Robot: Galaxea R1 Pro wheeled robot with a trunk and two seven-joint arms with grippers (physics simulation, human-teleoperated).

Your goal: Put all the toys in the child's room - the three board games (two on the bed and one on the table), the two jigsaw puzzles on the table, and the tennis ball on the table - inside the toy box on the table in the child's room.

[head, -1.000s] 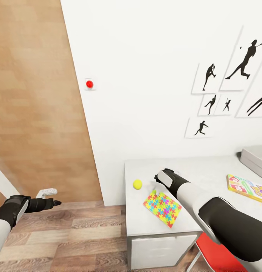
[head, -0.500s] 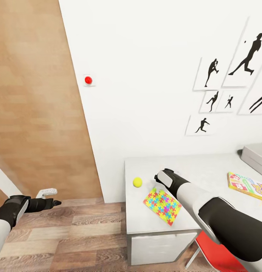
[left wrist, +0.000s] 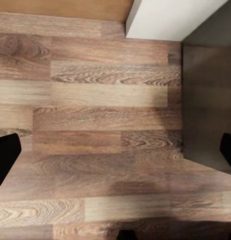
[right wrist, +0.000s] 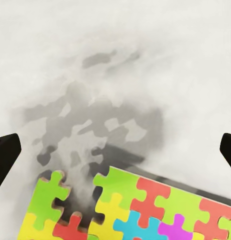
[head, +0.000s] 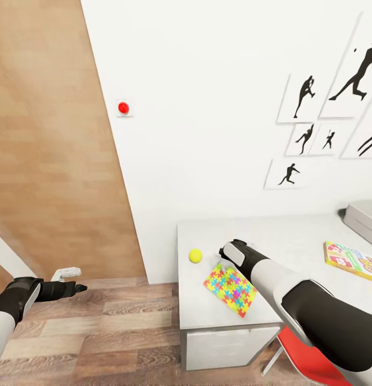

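Observation:
The tennis ball (head: pixel 195 255) lies near the left end of the light grey table (head: pixel 293 238). Just right of it, one jigsaw puzzle (head: pixel 230 282) lies flat near the table's front edge. My right gripper (head: pixel 223 255) hovers between the ball and the puzzle's far corner; in the right wrist view it (right wrist: pixel 115 150) is open, over bare tabletop (right wrist: pixel 115 55), with the puzzle's edge (right wrist: pixel 140 205) just below it. A board game (head: pixel 351 261) lies further right. A corner of the toy box (head: pixel 364 215) shows at the right edge. My left gripper (head: pixel 77 281) hangs open over the floor.
A red chair (head: pixel 306 359) stands under the table's front edge below my right arm. White drawers (head: pixel 228 346) sit under the table's left end. Wood-plank floor (left wrist: pixel 105 125) lies below the left gripper, beside a white wall corner (left wrist: pixel 170 17). Sports silhouettes (head: pixel 306 96) hang on the wall.
The head camera has shifted a little, so the wall pictures and red button sit slightly higher. Both arms have moved with the camera; the ball and the puzzle have not moved.

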